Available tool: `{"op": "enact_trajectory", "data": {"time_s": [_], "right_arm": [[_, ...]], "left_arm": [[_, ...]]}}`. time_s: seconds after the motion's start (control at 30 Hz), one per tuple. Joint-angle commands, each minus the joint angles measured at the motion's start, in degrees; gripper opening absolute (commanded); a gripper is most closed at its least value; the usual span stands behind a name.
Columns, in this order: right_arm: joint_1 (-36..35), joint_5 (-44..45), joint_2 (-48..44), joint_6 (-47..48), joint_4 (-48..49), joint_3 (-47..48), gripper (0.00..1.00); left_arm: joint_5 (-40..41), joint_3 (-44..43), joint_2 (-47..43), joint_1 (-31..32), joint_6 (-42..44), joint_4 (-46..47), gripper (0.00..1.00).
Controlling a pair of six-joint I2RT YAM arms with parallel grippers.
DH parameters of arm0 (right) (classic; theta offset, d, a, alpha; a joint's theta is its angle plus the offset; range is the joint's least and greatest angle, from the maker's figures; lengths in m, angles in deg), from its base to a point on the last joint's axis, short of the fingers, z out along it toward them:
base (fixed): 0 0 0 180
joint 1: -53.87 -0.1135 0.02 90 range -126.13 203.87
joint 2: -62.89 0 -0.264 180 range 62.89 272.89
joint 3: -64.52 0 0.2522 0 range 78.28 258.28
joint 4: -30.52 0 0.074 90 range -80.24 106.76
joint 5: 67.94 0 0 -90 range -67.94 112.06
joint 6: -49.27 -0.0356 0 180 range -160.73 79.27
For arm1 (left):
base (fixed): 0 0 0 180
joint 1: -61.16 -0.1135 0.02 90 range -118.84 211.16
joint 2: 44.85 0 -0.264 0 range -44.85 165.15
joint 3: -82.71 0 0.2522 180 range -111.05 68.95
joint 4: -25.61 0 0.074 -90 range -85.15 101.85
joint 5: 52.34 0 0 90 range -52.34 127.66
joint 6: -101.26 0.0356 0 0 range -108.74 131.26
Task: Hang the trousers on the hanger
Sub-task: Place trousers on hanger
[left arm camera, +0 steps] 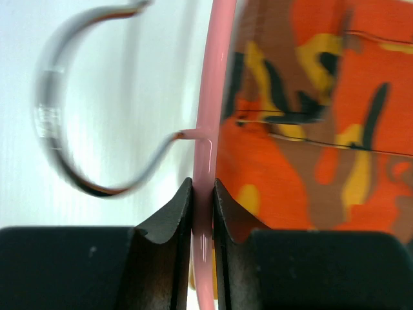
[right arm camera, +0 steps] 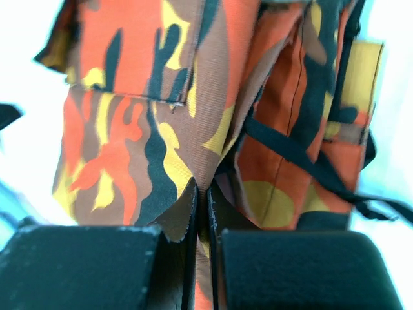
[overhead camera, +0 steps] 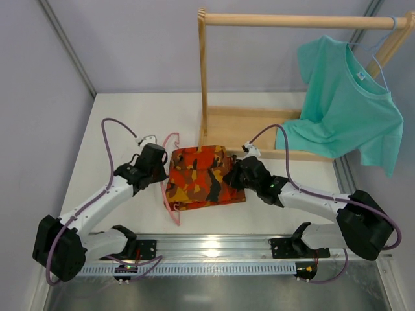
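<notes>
From the top camera I look down from above and behind the arm bases, far enough to see the whole table (overhead camera: 130,123). My left wrist camera sits close against the hanger (left arm camera: 208,97); my right wrist camera, close against the trousers (right arm camera: 129,116). All three views share the trousers.

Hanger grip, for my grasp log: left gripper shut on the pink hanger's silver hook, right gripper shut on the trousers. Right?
No: the left wrist view shows the left gripper shut on the bar of the pink hanger, beside the silver hook. The right gripper is shut on the trousers.
</notes>
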Motion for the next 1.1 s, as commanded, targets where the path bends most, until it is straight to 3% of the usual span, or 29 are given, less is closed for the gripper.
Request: {"op": "enact_trajectory", "data": {"time_s": [0.0, 0.13, 0.27, 0.43, 0.53, 0.6, 0.63, 0.73, 1.07], "right_arm": [[1.79, 8.06, -1.21, 0.10, -5.34, -2.25, 0.04], [1.88, 9.90, -0.85, -3.41, -3.86, -6.54, 0.04], [1.62, 5.44, -2.00, -3.15, 2.02, -8.23, 0.04], [-1.01, 2.79, -1.91, -4.38, 5.03, -7.27, 0.04], [-1.37, 4.27, -3.31, -4.21, 1.70, -5.43, 0.05], [-1.37, 5.76, -5.59, -2.98, -2.50, -4.45, 0.14], [-1.37, 7.77, -6.47, -2.54, -4.18, -3.32, 0.31], [-1.37, 7.97, -8.32, 0.01, -7.26, -1.73, 0.44], [1.71, 1.03, 0.19, 7.13, -4.02, 2.93, 0.49]], "left_arm": [[6.65, 1.27, 0.79, -1.22, -0.68, -4.72, 0.00], [8.75, 1.36, 0.35, -1.22, -0.59, -6.74, 0.00], [10.69, 1.27, -0.44, -1.13, -0.76, -6.92, 0.00], [6.21, 5.04, -1.76, -1.22, -1.64, 1.25, 0.00], [5.76, 5.32, 0.43, -1.21, -2.44, 3.02, 0.00], [7.43, 4.88, 1.93, -1.22, -2.26, 1.79, 0.00], [7.79, 4.88, 2.89, -1.22, -2.26, 1.70, 0.00], [7.35, 5.75, 2.99, -1.22, -1.38, 3.36, 0.00], [5.07, 5.93, 3.43, -1.22, 1.78, 4.33, 0.00]]}}
